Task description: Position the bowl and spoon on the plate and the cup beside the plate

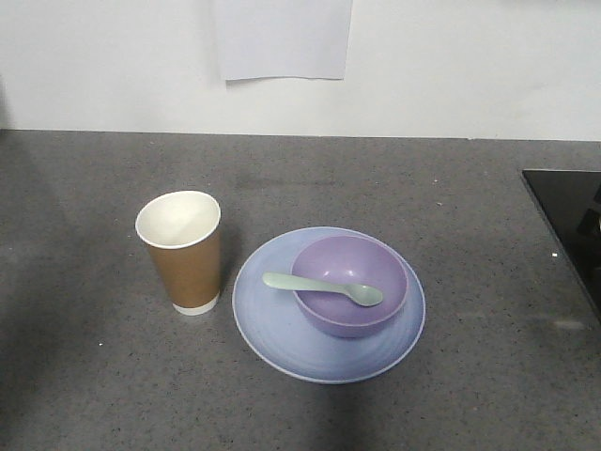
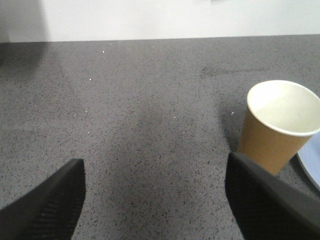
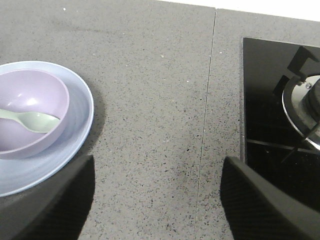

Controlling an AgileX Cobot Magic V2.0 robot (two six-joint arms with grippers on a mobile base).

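The pale blue plate (image 1: 282, 324) (image 3: 80, 125) lies on the grey counter with the lavender bowl (image 1: 349, 305) (image 3: 45, 95) standing on it. The mint spoon (image 1: 324, 288) (image 3: 30, 120) rests across the bowl, its handle over the left rim. The brown paper cup (image 1: 183, 254) (image 2: 275, 135) stands upright just left of the plate. My left gripper (image 2: 156, 167) is open over bare counter, left of the cup. My right gripper (image 3: 157, 167) is open over bare counter, right of the plate. Neither arm shows in the front view.
A black glass hob (image 1: 573, 216) (image 3: 275, 115) with a burner (image 3: 305, 100) sits at the right edge of the counter. A counter seam (image 3: 207, 100) runs beside it. A white wall with a paper sheet (image 1: 282, 38) stands behind.
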